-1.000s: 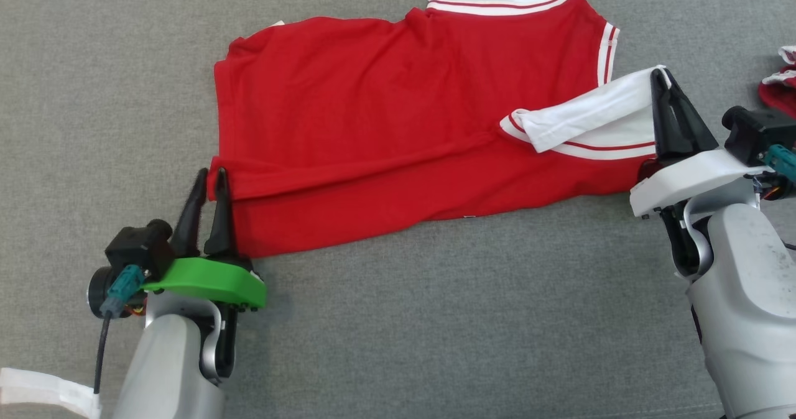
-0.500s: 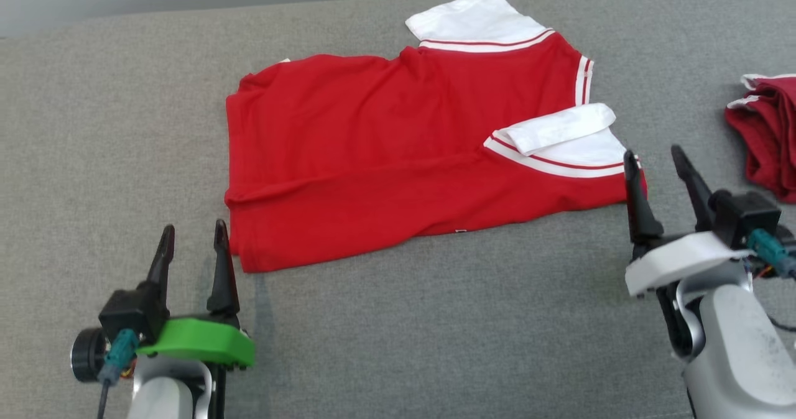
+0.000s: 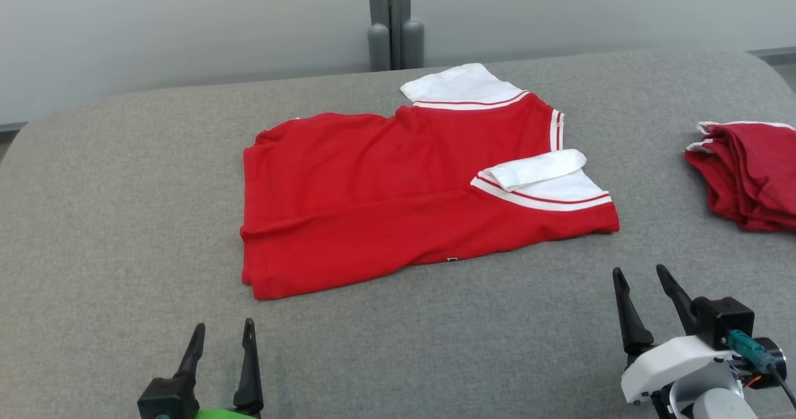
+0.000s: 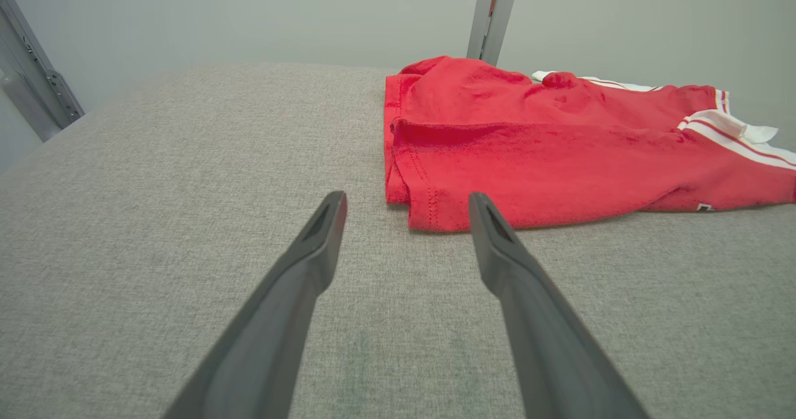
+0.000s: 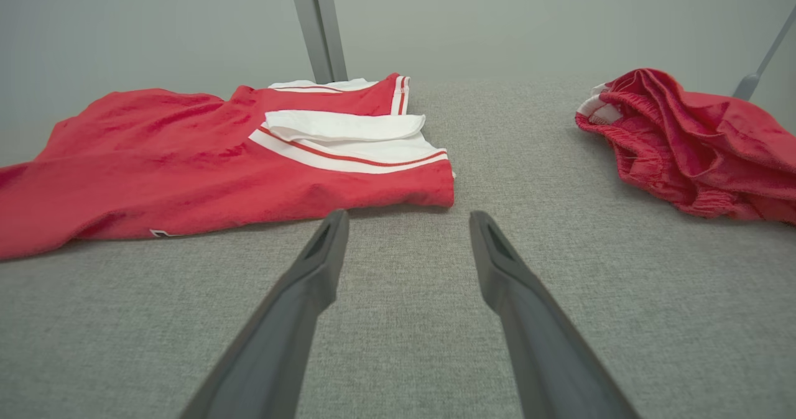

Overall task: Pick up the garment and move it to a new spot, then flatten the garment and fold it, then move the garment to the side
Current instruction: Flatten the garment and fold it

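The red garment (image 3: 385, 201) lies folded over and flat, toward the far edge of the grey padded surface (image 3: 124, 220). Near the front edge, the left gripper (image 3: 224, 324) and right gripper (image 3: 638, 270) stand spread wide and empty, clear of the cloth.

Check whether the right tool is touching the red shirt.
Apart. The right wrist view shows bare grey surface between the right tool and the near edge of the red shirt.
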